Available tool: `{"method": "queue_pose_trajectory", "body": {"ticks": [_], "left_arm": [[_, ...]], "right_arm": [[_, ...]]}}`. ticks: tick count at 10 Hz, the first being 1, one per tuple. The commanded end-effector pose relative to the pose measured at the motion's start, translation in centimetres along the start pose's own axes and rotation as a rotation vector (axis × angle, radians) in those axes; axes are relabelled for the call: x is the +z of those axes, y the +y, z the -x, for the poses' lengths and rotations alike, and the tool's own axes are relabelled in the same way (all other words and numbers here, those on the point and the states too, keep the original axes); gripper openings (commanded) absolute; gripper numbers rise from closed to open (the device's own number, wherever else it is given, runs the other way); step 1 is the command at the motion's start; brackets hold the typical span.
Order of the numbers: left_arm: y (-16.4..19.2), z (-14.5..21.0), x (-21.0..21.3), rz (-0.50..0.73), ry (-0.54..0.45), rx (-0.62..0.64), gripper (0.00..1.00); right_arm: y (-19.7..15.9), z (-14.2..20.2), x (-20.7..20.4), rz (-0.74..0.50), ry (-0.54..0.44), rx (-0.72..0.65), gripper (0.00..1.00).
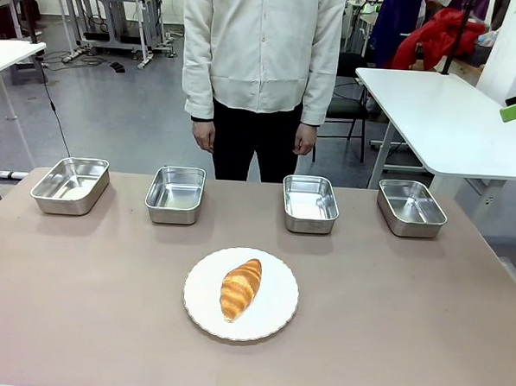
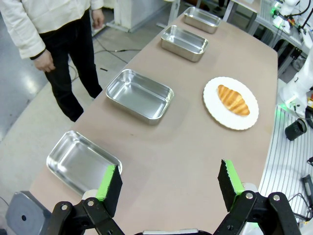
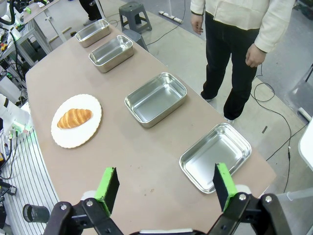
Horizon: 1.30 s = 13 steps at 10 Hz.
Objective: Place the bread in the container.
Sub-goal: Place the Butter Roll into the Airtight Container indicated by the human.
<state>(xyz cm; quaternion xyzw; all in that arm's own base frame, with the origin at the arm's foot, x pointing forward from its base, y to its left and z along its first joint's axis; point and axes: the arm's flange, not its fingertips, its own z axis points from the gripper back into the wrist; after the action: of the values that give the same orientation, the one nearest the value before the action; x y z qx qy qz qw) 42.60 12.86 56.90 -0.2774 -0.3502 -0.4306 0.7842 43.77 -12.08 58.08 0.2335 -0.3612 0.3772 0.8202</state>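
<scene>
Your left gripper and right gripper are both spread, empty. Drop one over the bread and pinch its fat middle softly.

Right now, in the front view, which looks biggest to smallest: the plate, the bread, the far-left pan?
1. plate, the widest.
2. far-left pan; it sits farther from the camera, so its true gap to the plate is unsure.
3. bread, lying well inside the plate's rim.

Bread on plate, table ctr-front; row of 4 pans behind it; person beyond far edge.
</scene>
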Motion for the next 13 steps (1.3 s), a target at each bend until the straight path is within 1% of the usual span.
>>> {"method": "queue_pose_trajectory", "body": {"ticks": [1, 13], "left_arm": [[-0.30, -0.12, 0.13, 0.008, -0.017, -0.015, 1.00], [-0.30, -0.12, 0.13, 0.008, -0.017, -0.015, 1.00]], "right_arm": [[-0.03, -0.07, -0.17, -0.005, -0.024, 0.010, 1.00], [-0.03, -0.07, -0.17, -0.005, -0.024, 0.010, 1.00]]}}
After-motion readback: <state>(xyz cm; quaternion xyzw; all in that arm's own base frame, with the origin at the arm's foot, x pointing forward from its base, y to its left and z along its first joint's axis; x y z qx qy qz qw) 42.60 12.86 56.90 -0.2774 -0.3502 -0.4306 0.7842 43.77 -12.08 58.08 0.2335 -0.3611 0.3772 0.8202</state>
